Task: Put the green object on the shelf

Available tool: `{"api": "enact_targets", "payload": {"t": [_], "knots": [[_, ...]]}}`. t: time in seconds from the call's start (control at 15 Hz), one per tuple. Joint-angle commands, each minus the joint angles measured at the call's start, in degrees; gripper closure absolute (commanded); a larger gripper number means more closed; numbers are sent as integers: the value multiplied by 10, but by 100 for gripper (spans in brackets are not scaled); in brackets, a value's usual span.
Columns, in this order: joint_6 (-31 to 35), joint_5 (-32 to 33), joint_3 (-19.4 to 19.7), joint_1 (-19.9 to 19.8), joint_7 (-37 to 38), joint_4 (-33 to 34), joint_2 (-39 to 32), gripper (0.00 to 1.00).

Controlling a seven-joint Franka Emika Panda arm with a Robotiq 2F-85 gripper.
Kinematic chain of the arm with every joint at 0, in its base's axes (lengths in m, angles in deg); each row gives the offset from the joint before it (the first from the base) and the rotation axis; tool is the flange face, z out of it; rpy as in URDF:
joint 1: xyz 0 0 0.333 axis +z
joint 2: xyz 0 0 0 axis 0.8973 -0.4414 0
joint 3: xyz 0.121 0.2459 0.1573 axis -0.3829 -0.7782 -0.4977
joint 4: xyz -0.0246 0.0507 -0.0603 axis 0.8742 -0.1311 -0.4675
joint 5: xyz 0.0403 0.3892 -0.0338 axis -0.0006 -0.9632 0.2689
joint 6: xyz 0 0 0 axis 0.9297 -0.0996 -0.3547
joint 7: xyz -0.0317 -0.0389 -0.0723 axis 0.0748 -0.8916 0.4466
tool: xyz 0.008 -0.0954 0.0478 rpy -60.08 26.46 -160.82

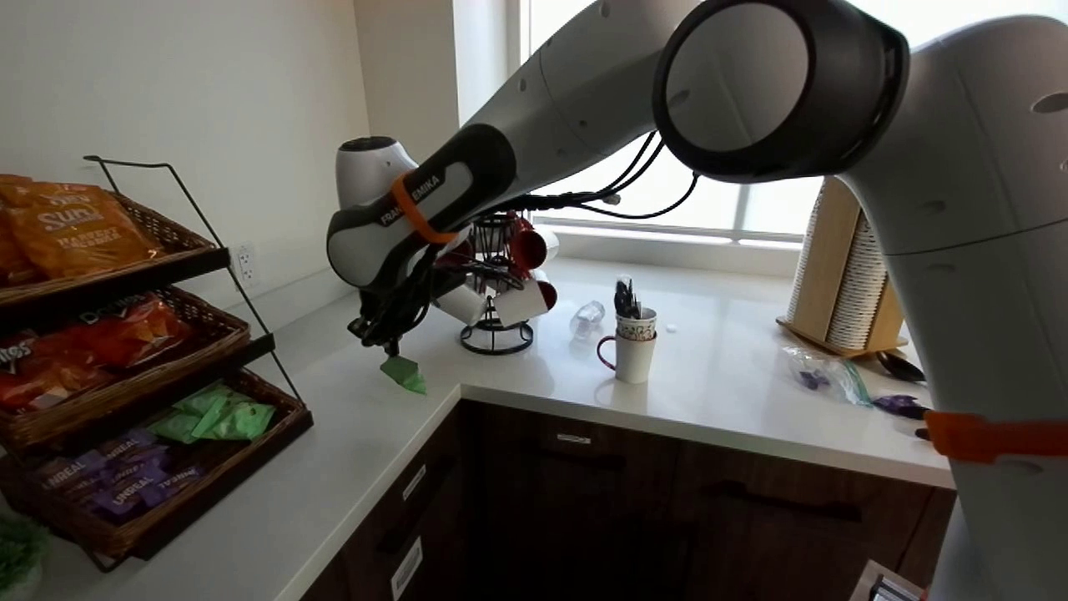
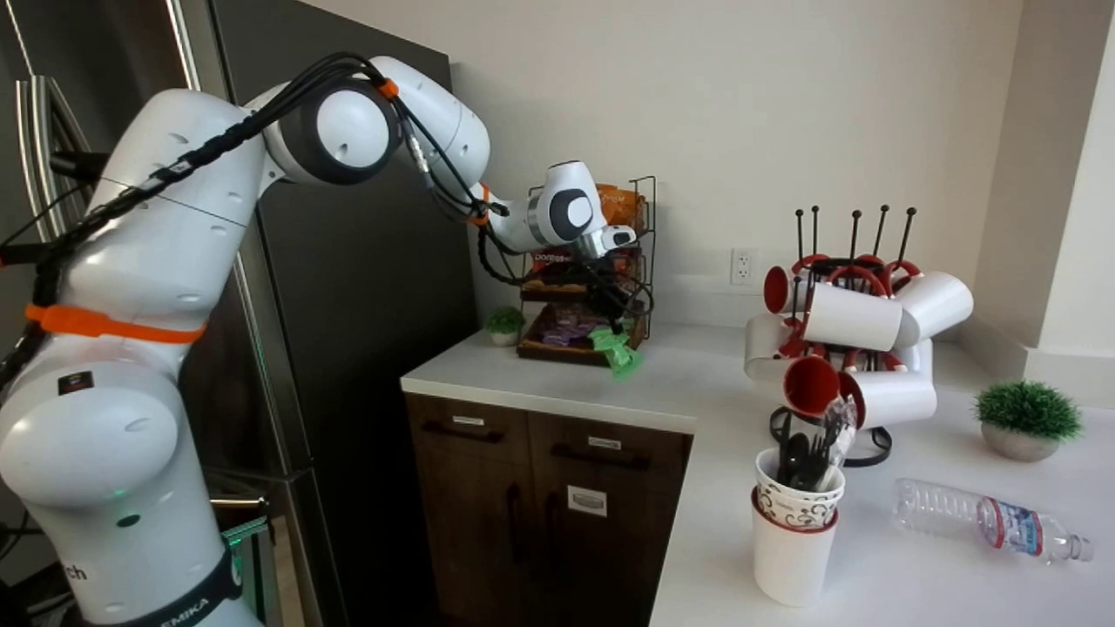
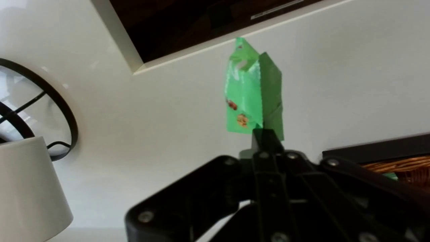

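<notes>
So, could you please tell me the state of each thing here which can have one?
Shelf: standing, snacks on all three levels.
Green packet: creased, not yet on the shelf.
Pincer: closed on the green packet's end.
Bottle: lying on its side.
White mug: upright, holding a patterned cup with cutlery.
Mug stand: upright, mugs hanging on it.
Labelled drawers: shut.
Plastic bag: lying down; sealed or not, cannot tell.

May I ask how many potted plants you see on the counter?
2, both visible in an exterior view: one potted plant stands beside the shelf, and another potted plant stands beyond the plastic bottle lying on its side. Others may be hidden from the cameras.
</notes>
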Motion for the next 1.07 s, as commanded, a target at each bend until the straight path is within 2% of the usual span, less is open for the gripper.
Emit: {"api": "enact_targets", "payload": {"t": [0.0, 0.2, 0.4, 0.73, 1.0], "knots": [[-13, -38, -18, 9, -65, 72, -60, 100], [-6, -74, -43, 25, -91, 155, -126, 100], [51, -110, -68, 34, -117, 228, -184, 100], [133, -141, -92, 42, -164, 309, -254, 100], [129, -137, -106, 43, -229, 368, -306, 100]]}}
